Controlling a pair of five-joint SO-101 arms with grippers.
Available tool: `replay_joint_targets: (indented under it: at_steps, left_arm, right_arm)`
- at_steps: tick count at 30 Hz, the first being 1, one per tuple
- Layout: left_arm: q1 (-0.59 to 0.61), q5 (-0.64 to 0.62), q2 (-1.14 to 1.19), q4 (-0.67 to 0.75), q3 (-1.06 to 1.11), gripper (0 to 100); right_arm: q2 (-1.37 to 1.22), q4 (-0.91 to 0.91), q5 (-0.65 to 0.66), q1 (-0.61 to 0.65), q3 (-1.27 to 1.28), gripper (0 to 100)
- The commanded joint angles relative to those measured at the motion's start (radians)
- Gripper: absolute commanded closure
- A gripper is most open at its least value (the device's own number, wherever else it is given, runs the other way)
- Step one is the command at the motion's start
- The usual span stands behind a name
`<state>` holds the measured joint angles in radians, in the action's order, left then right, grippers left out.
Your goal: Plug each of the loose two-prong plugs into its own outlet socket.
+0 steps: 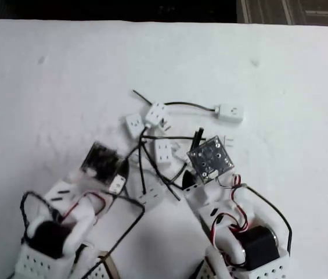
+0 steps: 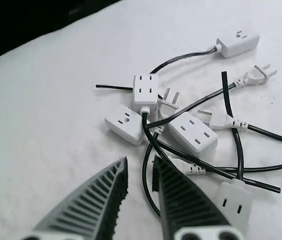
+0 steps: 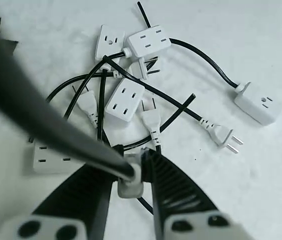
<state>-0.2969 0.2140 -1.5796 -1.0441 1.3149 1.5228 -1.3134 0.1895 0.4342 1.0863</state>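
White table (image 1: 47, 75), tangled black cords (image 1: 190, 105), white outlet sockets (image 1: 164, 152), loose two-prong plugs (image 2: 258, 75).

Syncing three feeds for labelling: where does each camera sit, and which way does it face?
High view: fixed overhead, looking down on the white table and a tangle of white socket blocks and black cords; left arm and right arm at the near edge.
Left wrist view: on the left wrist, facing the tangle past the grey ribbed left pincer, open.
Right wrist view: on the right wrist, facing the tangle past the right pincer, shut on a white plug.
All share the lone white socket block apart from the tangle.
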Motion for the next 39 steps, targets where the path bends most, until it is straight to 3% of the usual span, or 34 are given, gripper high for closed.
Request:
replay_joint_targets:
  at_steps: [1, 7, 13, 24, 35, 39]
  left_arm:
    - [-0.019, -0.028, 0.344, 0.032, -0.203, 89]
    - [-0.021, -0.071, 0.728, 0.149, -0.344, 87]
    - [-0.021, -0.124, 1.024, 0.311, -0.356, 73]
    - [0.073, -0.106, 1.438, 0.334, -0.562, 76]
    - [0.243, -0.028, 1.484, -0.025, -0.908, 82]
    - [0.297, -0.028, 1.386, -0.140, -0.980, 82]
  right_arm:
    - [-0.002, -0.004, -0.009, -0.008, -0.006, 98.1]
    - [-0.001, -0.004, -0.009, -0.010, 0.006, 98.1]
    - [0.002, -0.004, -0.009, -0.012, 0.011, 98.1]
    - [0.007, -0.004, -0.009, -0.007, 0.011, 98.1]
    - [-0.001, 0.002, -0.066, -0.004, 0.006, 98.1]
    - [-0.001, 0.004, -0.129, 0.094, 0.009, 98.1]
